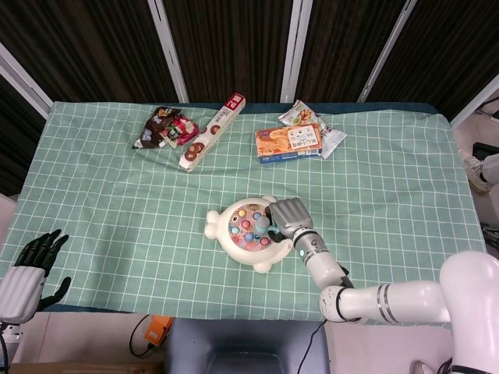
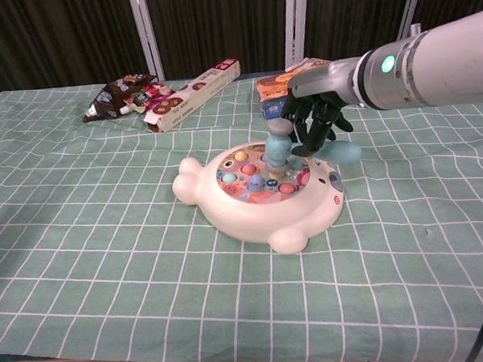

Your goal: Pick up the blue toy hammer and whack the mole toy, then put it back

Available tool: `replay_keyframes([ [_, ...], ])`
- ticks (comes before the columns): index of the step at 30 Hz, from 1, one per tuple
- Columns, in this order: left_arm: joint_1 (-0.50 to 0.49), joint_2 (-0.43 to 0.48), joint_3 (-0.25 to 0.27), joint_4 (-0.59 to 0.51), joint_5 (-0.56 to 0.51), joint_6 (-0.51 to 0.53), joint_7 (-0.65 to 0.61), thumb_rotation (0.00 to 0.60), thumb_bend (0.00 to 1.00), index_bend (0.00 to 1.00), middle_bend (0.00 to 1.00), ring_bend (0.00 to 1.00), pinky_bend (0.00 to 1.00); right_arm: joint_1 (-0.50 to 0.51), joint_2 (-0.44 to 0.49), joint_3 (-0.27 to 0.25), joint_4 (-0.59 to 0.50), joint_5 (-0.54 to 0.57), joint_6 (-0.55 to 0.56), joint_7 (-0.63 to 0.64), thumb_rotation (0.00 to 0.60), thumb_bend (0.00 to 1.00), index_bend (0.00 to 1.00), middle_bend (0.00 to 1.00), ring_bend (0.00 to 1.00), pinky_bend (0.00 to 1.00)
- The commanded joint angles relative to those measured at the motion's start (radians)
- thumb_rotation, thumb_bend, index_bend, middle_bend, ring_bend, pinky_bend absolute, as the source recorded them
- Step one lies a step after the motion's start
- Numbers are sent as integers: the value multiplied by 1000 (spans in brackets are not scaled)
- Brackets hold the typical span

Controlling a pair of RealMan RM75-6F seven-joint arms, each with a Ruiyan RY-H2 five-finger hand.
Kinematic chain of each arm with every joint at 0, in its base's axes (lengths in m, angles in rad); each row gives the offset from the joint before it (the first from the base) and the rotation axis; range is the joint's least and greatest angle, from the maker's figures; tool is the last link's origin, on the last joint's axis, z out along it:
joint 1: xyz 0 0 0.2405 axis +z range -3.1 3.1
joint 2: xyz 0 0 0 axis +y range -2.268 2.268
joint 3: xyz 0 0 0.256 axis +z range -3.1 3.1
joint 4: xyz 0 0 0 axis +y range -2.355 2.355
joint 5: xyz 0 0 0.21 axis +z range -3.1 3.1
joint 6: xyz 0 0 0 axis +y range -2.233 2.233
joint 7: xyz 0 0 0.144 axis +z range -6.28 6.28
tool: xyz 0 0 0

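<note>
The white bear-shaped mole toy (image 2: 263, 199) (image 1: 243, 231) lies mid-table on the green checked cloth, with coloured mole buttons on top. My right hand (image 2: 315, 116) (image 1: 288, 214) grips the blue toy hammer (image 2: 278, 142) by its handle. The hammer's head hangs just above the moles at the toy's right side. The handle's blue end (image 2: 344, 152) sticks out to the right of the hand. My left hand (image 1: 33, 265) hangs open off the table's front left corner, holding nothing.
A long red and white box (image 2: 193, 95) and dark snack bags (image 2: 127, 94) lie at the back left. An orange snack box (image 1: 288, 142) with packets beside it sits at the back centre-right.
</note>
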Motion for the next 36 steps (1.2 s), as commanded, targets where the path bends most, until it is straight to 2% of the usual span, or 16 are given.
replay_keyframes([
  [1,1,1,0,0,1,2,-2,600,377,0,0,0,114,3,-9,-3,8,5,5,-10,600,818,1000,714,729,845],
  [10,3,1,1,1,2,5,-3,600,377,0,0,0,114,0,-20,0,22,13,10,-22,600,817,1000,714,729,845],
  [16,1,0,-1,2,-1,2,-2,600,376,0,0,0,115,-29,30,24,-10,-12,0,26,600,817,1000,714,729,845],
  [24,-2,-4,-1,-2,-3,-5,11,600,377,0,0,0,115,-52,78,19,-17,-26,-21,48,600,818,1000,714,729,845],
  [36,-5,-4,-2,-3,-9,-12,14,600,376,0,0,0,114,-36,16,-6,58,-6,-26,8,600,817,1000,714,729,845],
])
